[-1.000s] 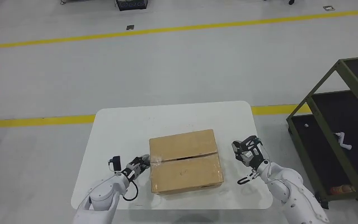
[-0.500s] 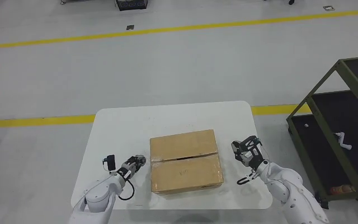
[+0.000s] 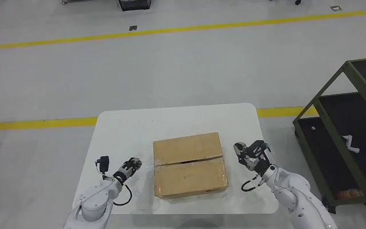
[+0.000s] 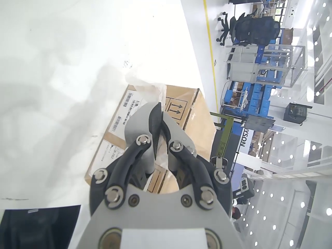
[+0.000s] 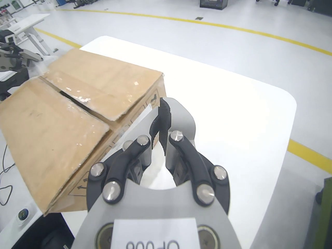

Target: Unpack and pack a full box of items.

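Cardboard box (image 3: 189, 165) at mid-bench (image 3: 171, 123), towards the near edge, flaps down, top seam partly split. Left claw (image 3: 135, 164) just off the box's left end, pinched tight on a clear tape strip (image 4: 149, 86) stretched back to that end; probably held taut to peel the seal free. Right claw (image 3: 244, 152) near the box's right end, closed to a sliver, gripping nothing; likely parked ready to steady the box.
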Controlling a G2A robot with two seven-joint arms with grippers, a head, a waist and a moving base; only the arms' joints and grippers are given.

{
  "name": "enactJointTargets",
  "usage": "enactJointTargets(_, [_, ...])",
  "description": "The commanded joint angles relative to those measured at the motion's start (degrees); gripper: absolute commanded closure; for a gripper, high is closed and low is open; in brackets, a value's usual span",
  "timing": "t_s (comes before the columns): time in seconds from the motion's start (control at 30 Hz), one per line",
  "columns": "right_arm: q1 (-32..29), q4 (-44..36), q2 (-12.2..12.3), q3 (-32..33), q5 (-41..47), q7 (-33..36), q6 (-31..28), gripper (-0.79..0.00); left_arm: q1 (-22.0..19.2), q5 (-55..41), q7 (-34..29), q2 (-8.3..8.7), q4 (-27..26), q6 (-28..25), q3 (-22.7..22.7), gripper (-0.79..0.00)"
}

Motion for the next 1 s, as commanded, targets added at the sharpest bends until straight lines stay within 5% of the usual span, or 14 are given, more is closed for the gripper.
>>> enactJointTargets(0.0, [-0.42,-0.98,0.04,-0.35,-0.87,-0.9,-0.96,0.0,0.08,-0.29,0.2,0.01,-0.67,0.3,-0.02,0.0])
enactJointTargets(0.33, [0.52,-0.01,-0.4,-4.45,-1.41,-2.33,-4.43,0.0,1.32,-1.67,3.14,-0.02,-3.14,1.9,-0.26,-0.052])
enactJointTargets(0.97, [5.88,6.23,-1.71,-10.75,-3.22,0.11,-1.21,0.0,2.42,-2.44,7.81,0.21,-3.73,3.89,-3.06,-0.08])
